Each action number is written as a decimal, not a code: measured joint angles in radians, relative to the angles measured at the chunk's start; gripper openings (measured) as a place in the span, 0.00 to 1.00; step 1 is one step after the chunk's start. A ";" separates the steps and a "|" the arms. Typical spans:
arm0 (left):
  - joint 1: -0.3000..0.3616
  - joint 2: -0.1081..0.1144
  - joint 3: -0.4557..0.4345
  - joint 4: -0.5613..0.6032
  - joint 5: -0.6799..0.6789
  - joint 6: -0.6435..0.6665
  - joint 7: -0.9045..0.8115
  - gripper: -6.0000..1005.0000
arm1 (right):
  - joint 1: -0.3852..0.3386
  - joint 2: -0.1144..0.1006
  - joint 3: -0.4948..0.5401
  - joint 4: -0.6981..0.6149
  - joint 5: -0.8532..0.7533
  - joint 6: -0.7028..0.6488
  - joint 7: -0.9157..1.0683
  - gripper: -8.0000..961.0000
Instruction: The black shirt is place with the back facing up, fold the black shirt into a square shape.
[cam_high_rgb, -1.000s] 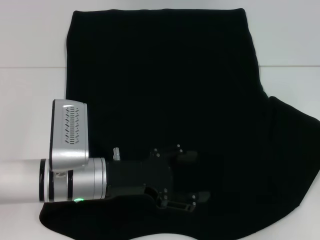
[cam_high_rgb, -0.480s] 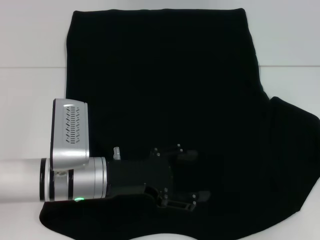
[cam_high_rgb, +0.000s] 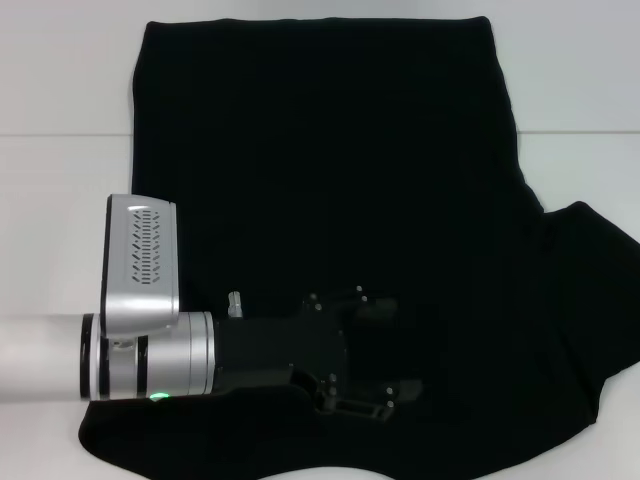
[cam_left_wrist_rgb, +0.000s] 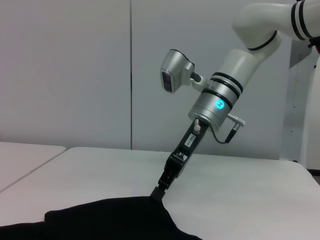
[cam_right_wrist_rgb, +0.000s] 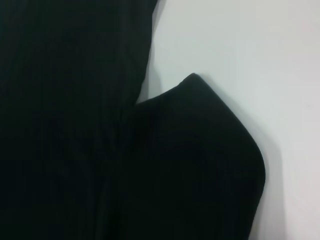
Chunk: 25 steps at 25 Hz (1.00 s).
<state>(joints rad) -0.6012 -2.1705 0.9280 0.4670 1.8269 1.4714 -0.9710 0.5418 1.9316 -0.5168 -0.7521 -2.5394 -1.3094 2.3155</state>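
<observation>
The black shirt lies spread flat on the white table, plain side up, with one sleeve sticking out to the right. My left gripper hovers low over the shirt's near middle, its fingers spread open and nothing between them. In the left wrist view my right gripper points steeply down onto a raised peak of the shirt and looks shut on the fabric. The head view does not show the right gripper. The right wrist view shows the sleeve beside the shirt's body.
White table surrounds the shirt on all sides. A seam between two tabletops runs across at the far left. The left arm's silver wrist and camera housing overlap the shirt's left edge.
The right sleeve's upper edge has bulged up and shifted a little outward, with its far corner now rounder. The left arm has barely moved.
</observation>
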 joint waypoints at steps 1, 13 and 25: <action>0.000 0.000 0.000 0.001 0.000 0.000 -0.003 0.91 | -0.003 0.001 0.000 0.000 0.000 -0.003 0.000 0.01; -0.002 0.001 0.000 0.004 0.000 0.004 -0.008 0.91 | -0.005 0.003 0.030 -0.001 0.001 0.016 -0.007 0.01; 0.003 0.001 -0.007 0.004 -0.001 0.006 -0.008 0.90 | 0.041 0.002 0.024 -0.001 0.001 0.050 -0.008 0.01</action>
<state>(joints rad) -0.5979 -2.1690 0.9206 0.4709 1.8258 1.4769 -0.9787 0.5823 1.9339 -0.4925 -0.7527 -2.5384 -1.2597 2.3072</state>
